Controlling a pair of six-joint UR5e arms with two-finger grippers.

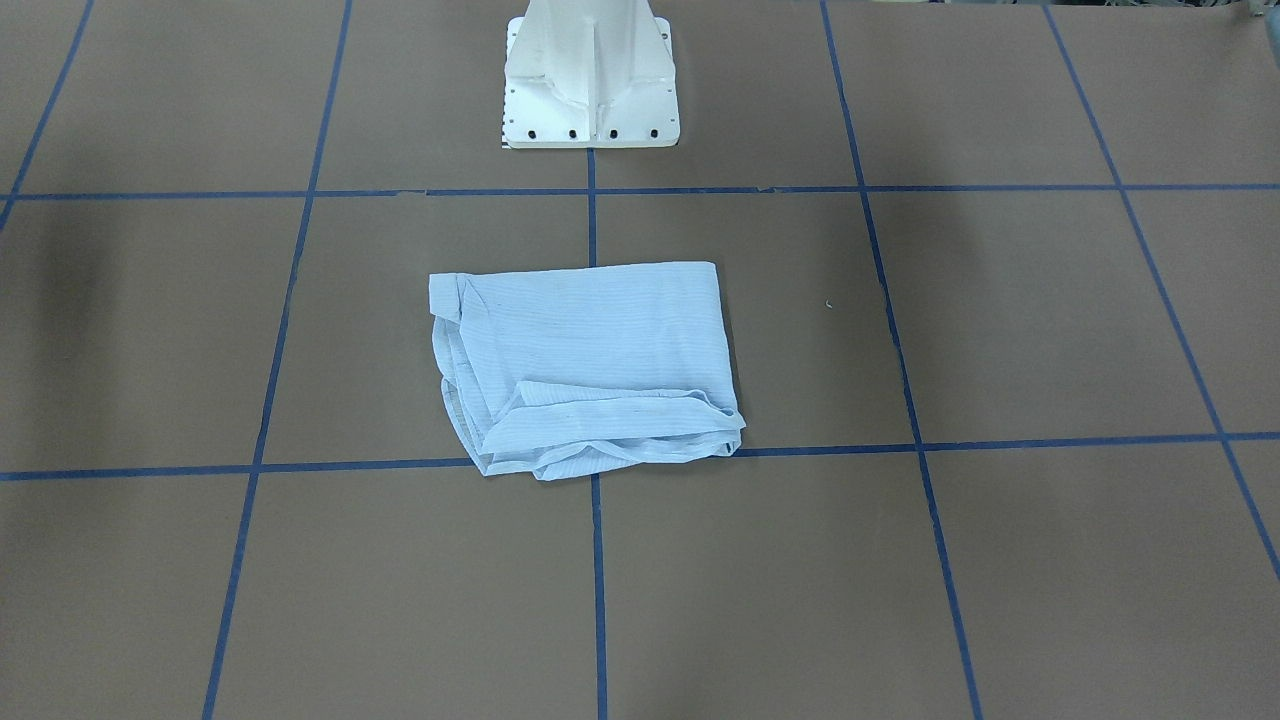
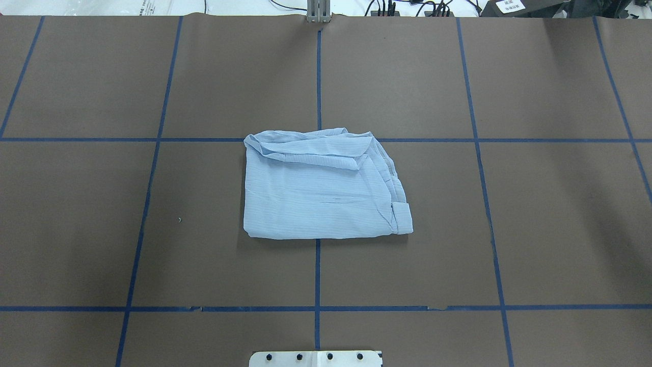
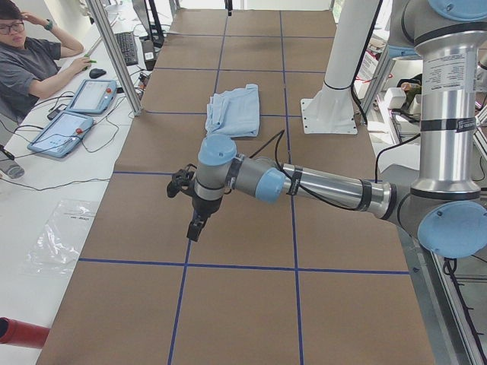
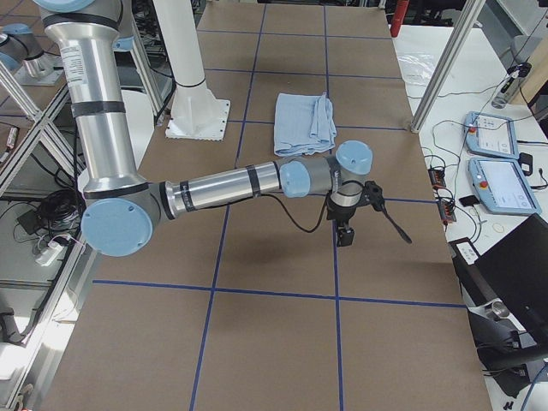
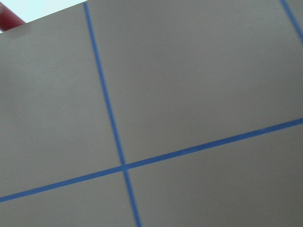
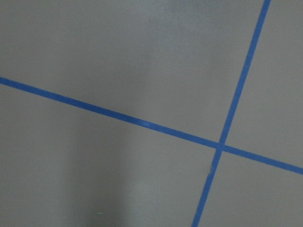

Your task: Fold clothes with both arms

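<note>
The clothes are one pale-blue striped shirt (image 1: pixel 585 365) folded into a rough rectangle at the middle of the brown table (image 2: pixel 535 214), its looser layered edges on the far side from the base. Other views of the shirt: (image 2: pixel 318 188) (image 3: pixel 234 110) (image 4: pixel 304 124). Both arms are held away from it over bare table. The left gripper (image 3: pixel 195 228) hangs over the table's left end, the right gripper (image 4: pixel 396 227) over the right end. Only the side views show them, so I cannot tell whether either is open or shut. Both wrist views show brown surface and blue tape lines, the left one also a red object and a white surface at its top-left corner.
The white pedestal base (image 1: pixel 590 80) stands at the robot's edge of the table, behind the shirt. Blue tape lines (image 2: pixel 317 270) grid the surface. A seated person (image 3: pixel 30 61) and tablets (image 3: pixel 72 122) are at a side desk beyond the table's long edge.
</note>
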